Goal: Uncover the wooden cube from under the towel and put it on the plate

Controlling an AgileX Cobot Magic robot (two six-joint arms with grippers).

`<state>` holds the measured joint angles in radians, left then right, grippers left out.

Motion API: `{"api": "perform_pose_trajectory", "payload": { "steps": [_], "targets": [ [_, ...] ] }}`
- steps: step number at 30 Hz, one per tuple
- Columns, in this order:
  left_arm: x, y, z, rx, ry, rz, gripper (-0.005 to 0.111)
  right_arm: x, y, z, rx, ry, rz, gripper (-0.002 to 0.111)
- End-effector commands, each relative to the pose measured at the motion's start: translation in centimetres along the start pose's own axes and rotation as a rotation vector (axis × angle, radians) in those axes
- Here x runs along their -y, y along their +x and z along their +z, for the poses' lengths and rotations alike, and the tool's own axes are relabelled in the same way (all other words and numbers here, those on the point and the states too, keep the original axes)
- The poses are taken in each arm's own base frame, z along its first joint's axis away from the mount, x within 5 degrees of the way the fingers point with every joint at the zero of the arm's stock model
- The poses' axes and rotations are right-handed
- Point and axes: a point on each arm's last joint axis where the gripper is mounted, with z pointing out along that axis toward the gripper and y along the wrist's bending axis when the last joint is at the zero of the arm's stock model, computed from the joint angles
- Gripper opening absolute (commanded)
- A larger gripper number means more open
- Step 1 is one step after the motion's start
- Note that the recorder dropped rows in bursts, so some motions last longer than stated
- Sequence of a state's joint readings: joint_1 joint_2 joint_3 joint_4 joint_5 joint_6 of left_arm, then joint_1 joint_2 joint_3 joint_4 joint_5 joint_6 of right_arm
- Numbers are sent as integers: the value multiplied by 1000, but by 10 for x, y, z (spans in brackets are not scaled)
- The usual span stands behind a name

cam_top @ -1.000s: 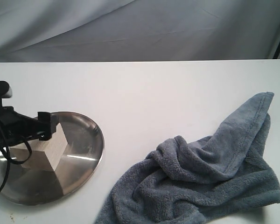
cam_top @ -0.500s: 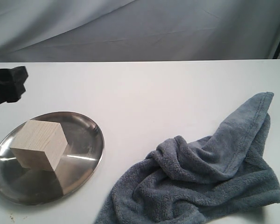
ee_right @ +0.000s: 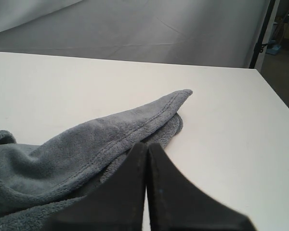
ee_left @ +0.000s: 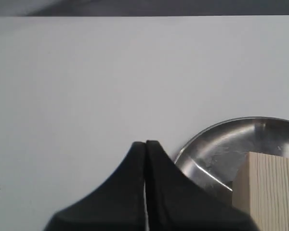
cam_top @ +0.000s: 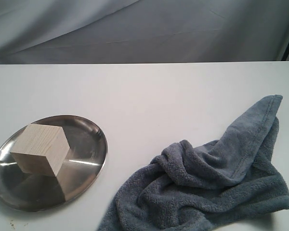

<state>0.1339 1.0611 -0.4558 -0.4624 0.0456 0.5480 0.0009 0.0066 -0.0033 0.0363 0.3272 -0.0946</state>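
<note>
Pale beige wood on bright metal: sharp-edged wooden cube (cam_top: 40,149) flat on one face on the round, shallow, shiny stainless-steel plate (cam_top: 89,139), uncovered, with one vertical edge turned toward the exterior camera. Set left of the dish's middle, and mirrored darkly in the metal below it. Plate at the near left of the white bench (cam_top: 149,91).

Well apart to the right — fluffy grey-blue terry towel (cam_top: 216,187), crumpled in a loose heap, with one hemmed corner drawn out toward the far right. No contact with plate or cube.

Left pincer (ee_left: 145,144), seen only from its own wrist camera: black tips clenched tight against each other, nothing between them, well above the table and clear of the cube.

Right pincer (ee_right: 146,147), likewise seen only from its wrist camera: clenched, empty, tips over the towel's hemmed edge — touching the cloth or not, cannot tell.

Behind the bench, a grey fabric backdrop (cam_top: 144,29) with slack folds.
</note>
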Motion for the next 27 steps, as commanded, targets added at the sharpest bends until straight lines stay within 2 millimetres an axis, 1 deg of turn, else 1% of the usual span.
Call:
{"api": "perform_pose_trajectory", "payload": {
  "steps": [1,3,7,8,11,13,16,18,20,24,25,27],
  "targets": [
    [11,-7,-29,60,69,69,0,0,0,0,10,-4,1,0],
    [23,-8,-52,88,150,94,0,0,0,0,10,-4,1,0],
    [27,-3,-75,96,202,118,0,0,0,0,10,-4,1,0],
    [27,-1,-85,105,218,125,0,0,0,0,10,-4,1,0],
    [28,4,-97,102,232,164,0,0,0,0,10,-4,1,0],
    [29,12,-104,45,249,163,0,0,0,0,10,-4,1,0],
    [29,19,-108,-20,255,139,0,0,0,0,10,-4,1,0],
    [32,19,-109,-19,291,98,0,0,0,0,10,-4,1,0],
    [40,16,-113,20,377,53,0,0,0,0,10,-4,1,0],
    [61,14,-133,153,625,236,0,0,0,0,10,-4,1,0],
    [65,14,-140,186,683,237,0,0,0,0,10,-4,1,0],
    [70,13,-154,237,772,169,0,0,0,0,10,-4,1,0]
  ]
}}
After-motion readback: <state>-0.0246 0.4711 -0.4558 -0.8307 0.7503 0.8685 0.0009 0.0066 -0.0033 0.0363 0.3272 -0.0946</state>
